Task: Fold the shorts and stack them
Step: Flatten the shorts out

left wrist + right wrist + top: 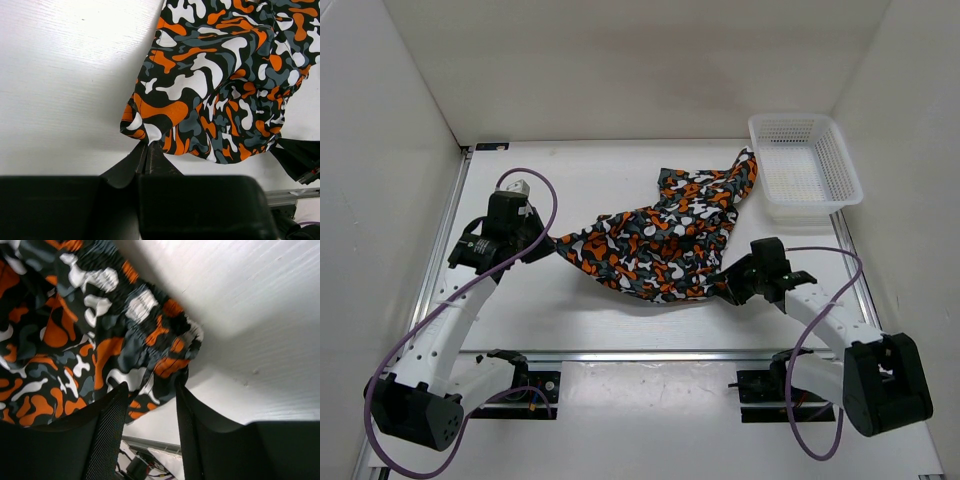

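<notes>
Two grippers work one garment. The shorts lie crumpled across the middle of the table in the top view, running from centre left up to the upper right. There one tip lies just beside the left side of the white mesh basket; whether it touches cannot be told.

Left gripper: pressed together, pinching the hem corner at the left end of the garment. The left wrist view shows the cloth edge caught right at the fingertips.

Right gripper: at the lower right edge of the garment, jaws spread. In the right wrist view the gathered waistband corner hangs between the two fingers, and the pads are not seen pressed onto the cloth.

Step in hand, as judged: securing a second corner so that the shorts can be stretched flat before folding. Done well, the right jaws take a deep bite across the elastic band rather than a single loose ply, since thin fabric slips out of a shallow pinch. The left grip sits near the tips, so any pull should be gentle and level. Both arms should draw apart evenly, without dragging the far tip against the basket.

Container: the basket stands in the upper right of the top view. Nothing is seen inside it, and no shorts are stacked yet.
</notes>
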You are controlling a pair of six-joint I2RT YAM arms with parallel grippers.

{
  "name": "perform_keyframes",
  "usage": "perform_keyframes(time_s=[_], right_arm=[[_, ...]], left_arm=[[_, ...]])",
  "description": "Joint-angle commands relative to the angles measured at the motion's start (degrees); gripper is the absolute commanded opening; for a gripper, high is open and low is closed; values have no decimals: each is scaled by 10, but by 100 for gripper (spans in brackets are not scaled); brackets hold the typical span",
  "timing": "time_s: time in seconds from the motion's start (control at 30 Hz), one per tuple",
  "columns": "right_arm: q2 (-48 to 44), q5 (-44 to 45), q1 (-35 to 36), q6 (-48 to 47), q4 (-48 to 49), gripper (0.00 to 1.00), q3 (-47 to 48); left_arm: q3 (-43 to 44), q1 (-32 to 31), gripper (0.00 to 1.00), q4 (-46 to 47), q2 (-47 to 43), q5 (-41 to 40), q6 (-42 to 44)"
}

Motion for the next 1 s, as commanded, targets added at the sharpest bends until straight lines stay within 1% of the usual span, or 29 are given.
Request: perform_keyframes(time_s=[0.0,0.2,0.3,0.33,0.5,0.53,0.6,0.63,0.7,0.8,0.83,0.9,0.93,0.97], right_arm=[[21,-29,-9,-12,20,48,22],[86,-34,-15,-18,15,48,45],[103,-34,-15,-18,38,46,45],[103,-29,-15,-18,38,40,45],[118,-29,-9,-18,38,25,45],[118,-23,-9,-23,38,17,45],[113,-18,-9,-29,31,10,40],[113,-18,-9,-29,31,0,40],[99,-6,-9,-35,12,0,46],[65,25,-9,-67,-23,0,82],[57,39,-9,-93,-23,0,96],[45,44,-24,-127,-39,0,160],[45,44,-29,-171,-45,0,189],[53,44,-43,-194,-53,0,222]], left_arm=[[-6,4,10,3,-16,-5,2],[-6,4,10,3,-16,-10,2],[-6,4,10,3,-16,-10,2],[-6,4,10,3,-16,-10,2],[-6,4,10,3,-16,-15,2],[-6,4,10,3,-16,-15,2],[-6,4,10,3,-11,-15,2],[-6,4,10,3,-11,-15,2],[-6,4,10,3,-11,-20,2],[7,4,10,3,-11,-21,2],[13,4,10,3,-6,-21,2],[43,4,10,3,3,-21,7],[58,4,10,3,15,-21,8],[74,9,10,3,21,-21,13]])
